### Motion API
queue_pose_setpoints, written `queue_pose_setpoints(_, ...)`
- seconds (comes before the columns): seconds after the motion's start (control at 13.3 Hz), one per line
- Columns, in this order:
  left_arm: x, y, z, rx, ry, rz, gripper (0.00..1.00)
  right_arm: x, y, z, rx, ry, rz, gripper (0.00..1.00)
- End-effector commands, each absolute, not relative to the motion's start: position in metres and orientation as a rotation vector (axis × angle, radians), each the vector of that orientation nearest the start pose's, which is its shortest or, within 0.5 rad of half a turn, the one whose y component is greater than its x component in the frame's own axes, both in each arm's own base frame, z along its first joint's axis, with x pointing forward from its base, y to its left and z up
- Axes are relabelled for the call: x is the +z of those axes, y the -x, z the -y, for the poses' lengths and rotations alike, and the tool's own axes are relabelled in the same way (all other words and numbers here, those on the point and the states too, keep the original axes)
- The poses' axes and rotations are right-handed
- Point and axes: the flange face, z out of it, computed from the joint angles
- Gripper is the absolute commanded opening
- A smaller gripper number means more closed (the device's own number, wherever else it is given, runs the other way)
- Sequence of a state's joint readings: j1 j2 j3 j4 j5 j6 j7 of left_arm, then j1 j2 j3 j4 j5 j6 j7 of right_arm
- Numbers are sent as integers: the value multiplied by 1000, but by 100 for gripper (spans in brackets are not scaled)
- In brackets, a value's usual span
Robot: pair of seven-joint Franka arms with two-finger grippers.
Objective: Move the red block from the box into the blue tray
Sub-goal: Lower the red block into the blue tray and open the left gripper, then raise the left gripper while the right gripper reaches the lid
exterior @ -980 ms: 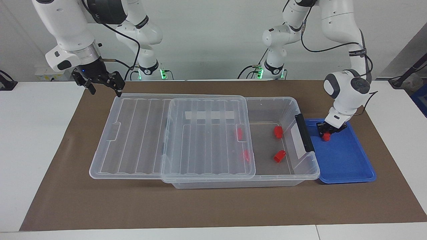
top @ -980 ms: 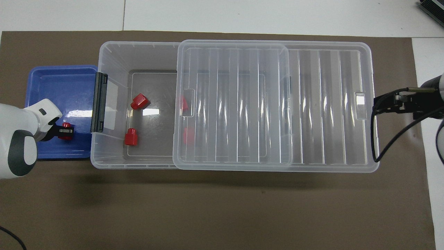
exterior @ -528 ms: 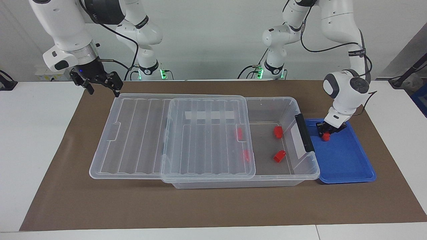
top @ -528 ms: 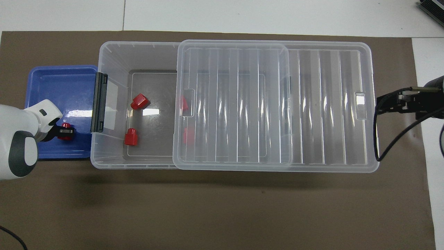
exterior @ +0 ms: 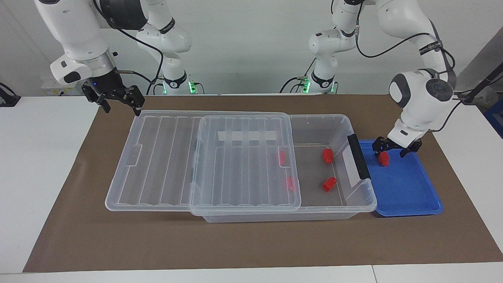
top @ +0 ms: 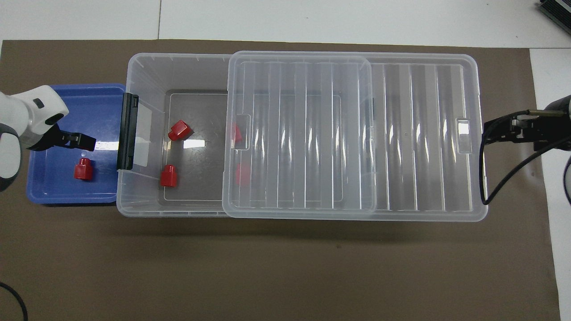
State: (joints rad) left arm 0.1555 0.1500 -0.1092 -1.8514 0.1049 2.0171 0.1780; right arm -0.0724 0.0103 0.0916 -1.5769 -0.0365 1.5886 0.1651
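Observation:
A red block [exterior: 383, 158] [top: 83, 169] stands free in the blue tray [exterior: 404, 188] [top: 80, 102], at the tray's end nearer to the robots. My left gripper [exterior: 393, 149] [top: 84, 141] hovers just over it, open and holding nothing. The clear box [exterior: 346, 118] [top: 129, 71] lies beside the tray, its black handle [exterior: 358, 156] toward it. Two red blocks [exterior: 327, 155] [exterior: 329, 183] lie on its uncovered floor, and two more [exterior: 281, 157] [exterior: 290, 183] show through the lid. My right gripper [exterior: 122, 107] [top: 490, 133] waits open off the lid's far end.
The ribbed clear lid [exterior: 165, 157] [top: 401, 133] is slid toward the right arm's end, covering most of the box and overhanging it. Everything rests on a brown mat [exterior: 251, 243]; white table surrounds it.
My left gripper has opened, let go of the red block and lifted off it; the block now stands alone in the tray. The right gripper held still.

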Motion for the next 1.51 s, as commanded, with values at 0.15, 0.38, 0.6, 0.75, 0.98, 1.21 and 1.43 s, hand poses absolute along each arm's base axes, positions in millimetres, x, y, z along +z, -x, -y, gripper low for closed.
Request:
queue_pose_setpoints(0.15, 541, -584, -31, -51, 3043, -263, 100, 606, -561, -2, -43, 3169, -264, 35)
queue_pose_setpoints(0.38, 576, -561, -29, -65, 3033, -256, 100, 587, -563, 8, -95, 3165, -285, 0)
queue_pose_setpoints(0.6, 572, -557, -16, -68, 3028, -295, 100, 551, -570, 24, -208, 3152, -320, 0)
queue_pose_setpoints(0.75, 570, -555, -10, -60, 3027, -312, 100, 519, -571, 34, -222, 3152, -323, 0)
queue_pose_setpoints(0.98, 578, -555, -3, -79, 3024, -320, 100, 494, -580, 51, -318, 3140, -341, 0)
queue_pose_setpoints(1.21, 578, -555, 6, -94, 3020, -346, 100, 481, -581, 54, -313, 3136, -353, 0)
queue_pose_setpoints(1.43, 579, -556, 6, -106, 3019, -344, 100, 474, -582, 56, -303, 3136, -355, 0)
